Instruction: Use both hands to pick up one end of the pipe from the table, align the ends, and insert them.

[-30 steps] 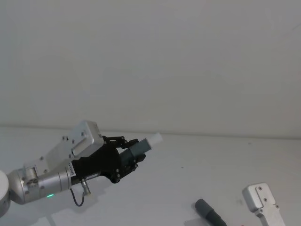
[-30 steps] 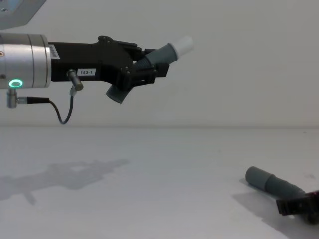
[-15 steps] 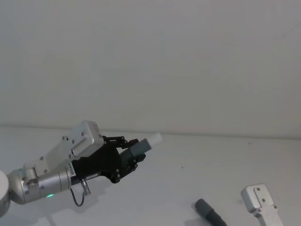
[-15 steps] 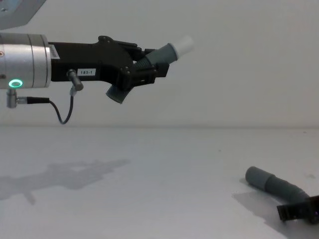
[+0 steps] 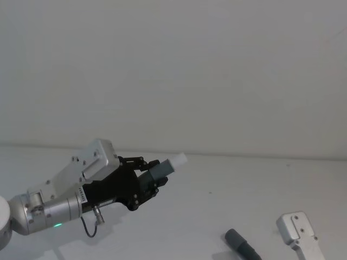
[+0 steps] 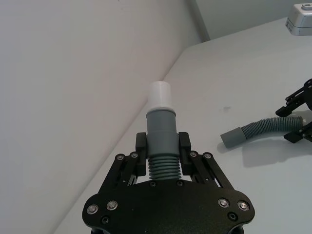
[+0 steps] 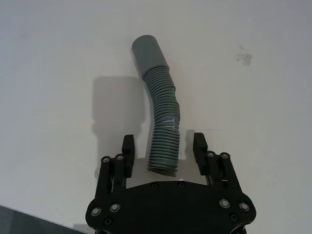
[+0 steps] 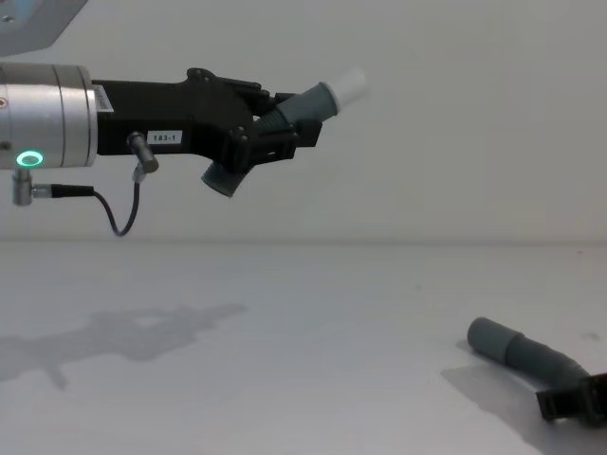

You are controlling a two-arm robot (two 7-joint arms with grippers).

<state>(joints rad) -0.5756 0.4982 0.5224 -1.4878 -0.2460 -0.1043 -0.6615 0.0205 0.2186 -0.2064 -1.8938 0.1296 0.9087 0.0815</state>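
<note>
Clamps short hose [image 8: 318, 100] in left gripper [image 8: 280, 133] above the counter [image 8: 285, 360]; straddles long hose [image 7: 163, 112] on the counter with right gripper [image 7: 163, 143] spread wide.

**Robotics lab, test cell.** Plain matte white worktop [image 8: 303, 322] meeting a plain white wall [image 8: 455, 114]. Lab hardware: a robot arm with silver wrist [image 8: 47, 104], green ring light [image 8: 31, 158], thin cable [image 8: 119, 213] and numbered label [image 8: 164, 138]. Test pieces: a short hose [image 6: 161, 122] clamped between the left fingers [image 6: 141, 145]; a long hose [image 7: 163, 122] lying on the worktop.
</note>
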